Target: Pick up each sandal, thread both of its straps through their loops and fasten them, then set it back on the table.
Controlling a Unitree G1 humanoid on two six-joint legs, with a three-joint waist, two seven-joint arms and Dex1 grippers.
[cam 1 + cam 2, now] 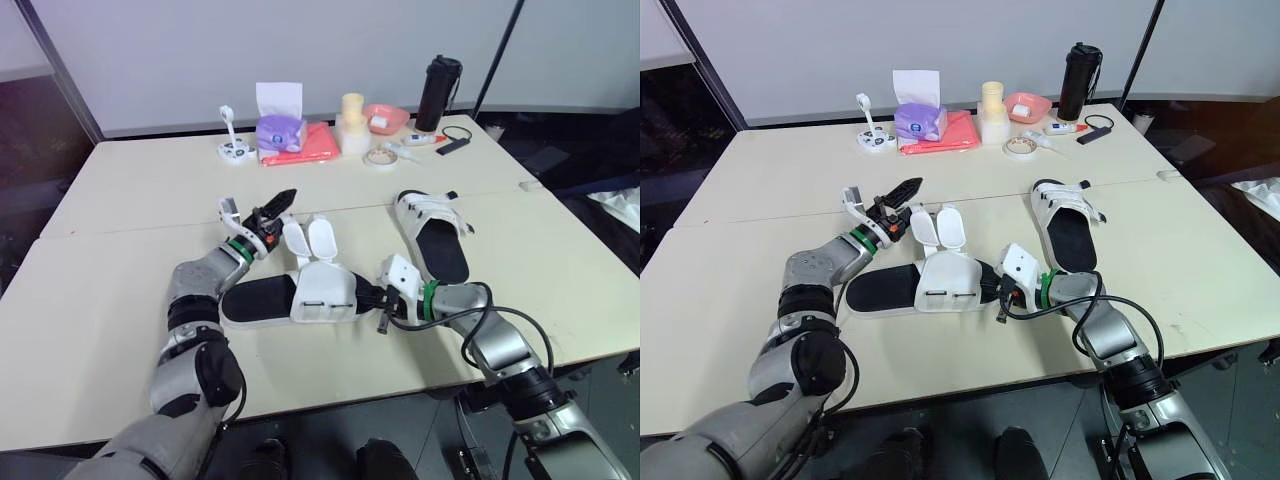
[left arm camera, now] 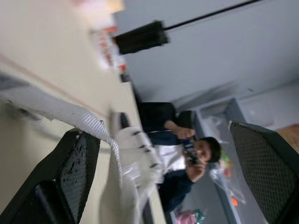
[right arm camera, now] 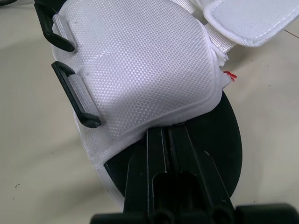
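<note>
The left gripper (image 1: 272,218) hangs over the table (image 1: 110,300) with its two black fingers spread wide, holding nothing. Just beside its fingertips, the two white straps (image 1: 310,240) of the near sandal (image 1: 300,297) stand up loose, unthreaded. The left wrist view brings something the head views lack: one white strap (image 2: 60,112) runs right up against one finger (image 2: 77,172), while the other finger (image 2: 266,172) stands well apart from it. Past the open fingers there's the second sandal (image 2: 135,149), blurred, and beyond the table edge a person (image 2: 187,154) sitting.

Over to the right gripper (image 1: 378,300). It sits low at one end of the near sandal, which lies flat on the table between the two grippers. From the head views its fingers are hard to read, but the right wrist view settles it: the fingers (image 3: 159,158) are pressed together, tips tucked at the seam where the white upper (image 3: 145,70) meets the black footbed (image 3: 219,140). Whether they pinch any fabric, I can't tell. Ahead of the tips two black strap loops (image 3: 77,100) sit empty on the upper's side, with an open strap (image 3: 247,18) beyond them.

The far sandal (image 1: 437,240) lies on the table just beyond the right gripper, apart from it.
</note>
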